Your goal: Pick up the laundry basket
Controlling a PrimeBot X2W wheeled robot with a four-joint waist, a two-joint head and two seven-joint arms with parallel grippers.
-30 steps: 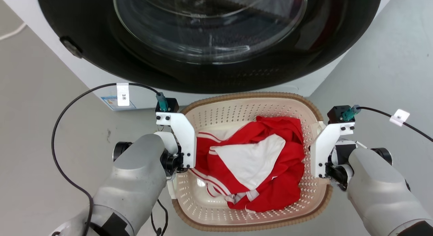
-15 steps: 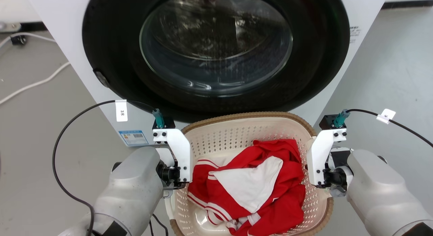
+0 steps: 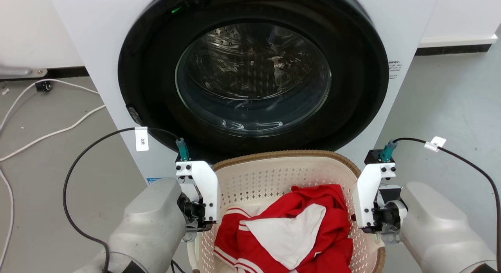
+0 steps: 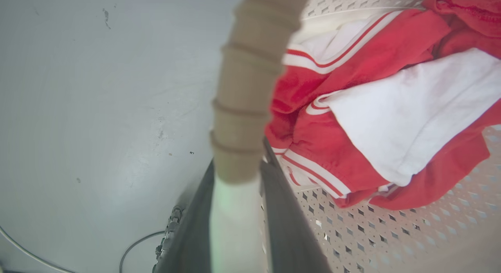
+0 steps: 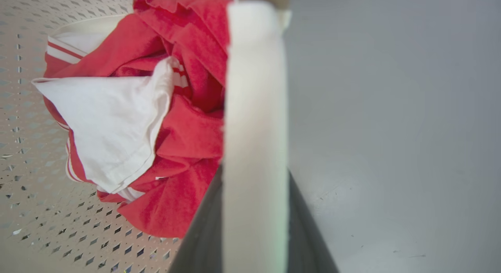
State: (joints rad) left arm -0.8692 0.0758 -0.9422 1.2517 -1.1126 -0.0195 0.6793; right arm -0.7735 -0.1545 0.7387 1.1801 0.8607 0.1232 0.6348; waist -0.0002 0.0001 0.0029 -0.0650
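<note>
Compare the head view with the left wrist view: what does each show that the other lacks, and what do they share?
Head view: the washer with its round glass door, and white cables on the floor. Left wrist view: the left tool clamped on the white handle below the brown rim. Shared: the laundry basket, the red-and-white garment, grey floor.

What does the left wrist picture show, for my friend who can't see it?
The left pincer clamps its two dark fingers on the white handle of the laundry basket, just under the brown woven rim. Red and white clothes lie inside the basket on the right; grey floor is on the left.
</note>
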